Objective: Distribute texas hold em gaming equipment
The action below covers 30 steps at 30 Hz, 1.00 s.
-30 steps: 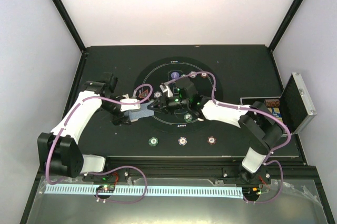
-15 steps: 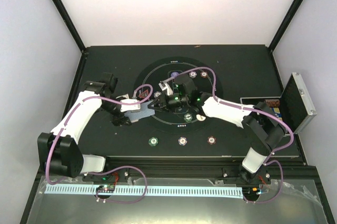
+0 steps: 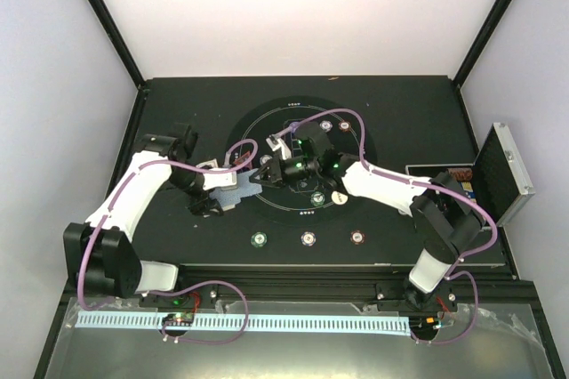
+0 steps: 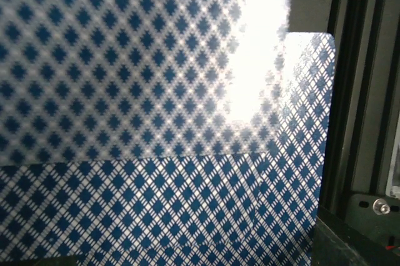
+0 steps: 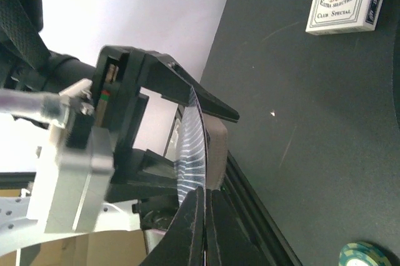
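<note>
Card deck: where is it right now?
Top view, left of centre: the card deck is gripped in the left end effector at the circle's left rim, the right end effector pinching its edge.

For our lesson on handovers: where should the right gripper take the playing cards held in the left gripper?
Pinch the free edge of the playing cards, jutting past the left gripper, coming from the robot's right. The other end is clamped, so only that thin edge looks exposed.
</note>
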Each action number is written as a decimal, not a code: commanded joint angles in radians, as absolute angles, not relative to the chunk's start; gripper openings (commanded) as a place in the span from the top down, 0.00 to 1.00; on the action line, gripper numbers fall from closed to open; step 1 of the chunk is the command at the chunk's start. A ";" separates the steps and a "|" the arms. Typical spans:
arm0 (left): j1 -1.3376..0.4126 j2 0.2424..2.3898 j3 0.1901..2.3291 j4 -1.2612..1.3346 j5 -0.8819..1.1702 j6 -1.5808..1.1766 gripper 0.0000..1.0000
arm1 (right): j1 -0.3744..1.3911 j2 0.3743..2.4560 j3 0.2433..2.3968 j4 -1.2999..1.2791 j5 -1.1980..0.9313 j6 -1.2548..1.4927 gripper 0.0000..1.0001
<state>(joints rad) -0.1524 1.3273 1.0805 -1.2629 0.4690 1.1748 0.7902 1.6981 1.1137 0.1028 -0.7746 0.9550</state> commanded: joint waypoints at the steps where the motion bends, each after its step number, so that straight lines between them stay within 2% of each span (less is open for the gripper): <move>1: -0.149 1.354 1.144 -1.323 0.553 1.192 0.98 | 0.792 1.652 1.073 0.093 -0.808 0.898 0.99; 11: -0.150 1.372 1.168 -1.354 0.587 1.200 0.98 | 0.795 1.616 1.046 0.190 -0.835 0.896 0.99; 30: -0.151 1.388 1.170 -1.362 0.584 1.195 0.98 | 0.810 1.616 1.036 0.182 -0.831 0.860 0.99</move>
<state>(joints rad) -0.1516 1.3788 1.1297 -1.3354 0.5312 1.1751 0.8074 1.6390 1.0466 0.1722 -0.8330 0.8925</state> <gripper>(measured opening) 0.665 0.013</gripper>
